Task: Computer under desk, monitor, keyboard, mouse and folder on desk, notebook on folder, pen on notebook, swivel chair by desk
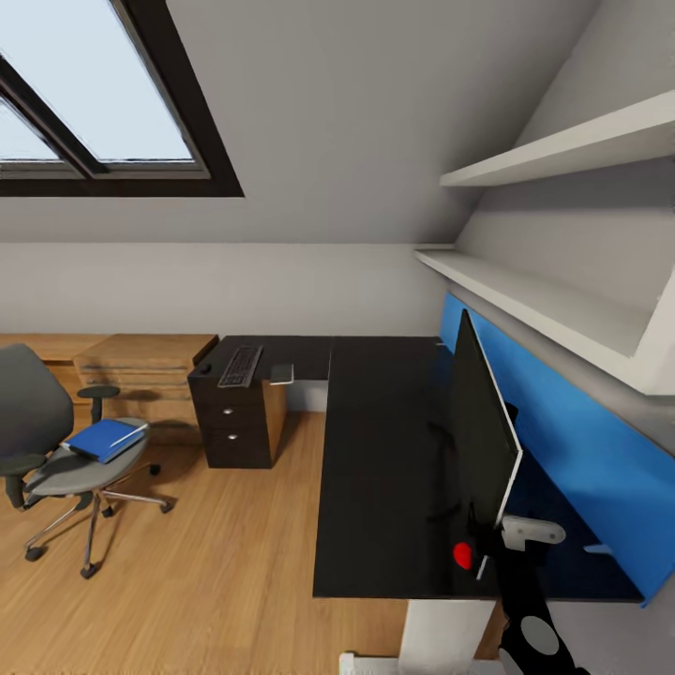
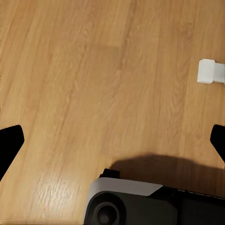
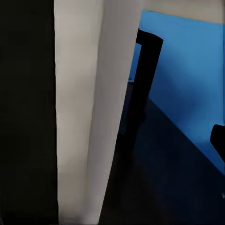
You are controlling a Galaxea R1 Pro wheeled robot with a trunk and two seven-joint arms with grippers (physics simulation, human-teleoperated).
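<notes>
The monitor (image 1: pixel 478 431) stands on the right part of the black desk (image 1: pixel 375 450), seen almost edge-on. My right gripper (image 1: pixel 492 548) is at its near lower corner, by a red dot. The right wrist view has the monitor's pale back (image 3: pixel 79 117) very close, and one fingertip (image 3: pixel 218 140) stands wide to the side, so the gripper is open. The keyboard (image 1: pixel 241 366) lies on the desk's far left end, with a small flat grey item (image 1: pixel 281 373) beside it. The blue folder (image 1: pixel 105 438) rests on the seat of the swivel chair (image 1: pixel 28 403) at the left. My left gripper (image 2: pixel 112 140) hangs open over the floor.
A blue wall panel (image 1: pixel 581 441) runs behind the monitor, with white shelves (image 1: pixel 562 300) above it. A black drawer unit (image 1: pixel 230 427) stands under the keyboard end, and a low wood shelf unit (image 1: pixel 141 361) behind the chair. Wood floor (image 1: pixel 225 562) lies between chair and desk.
</notes>
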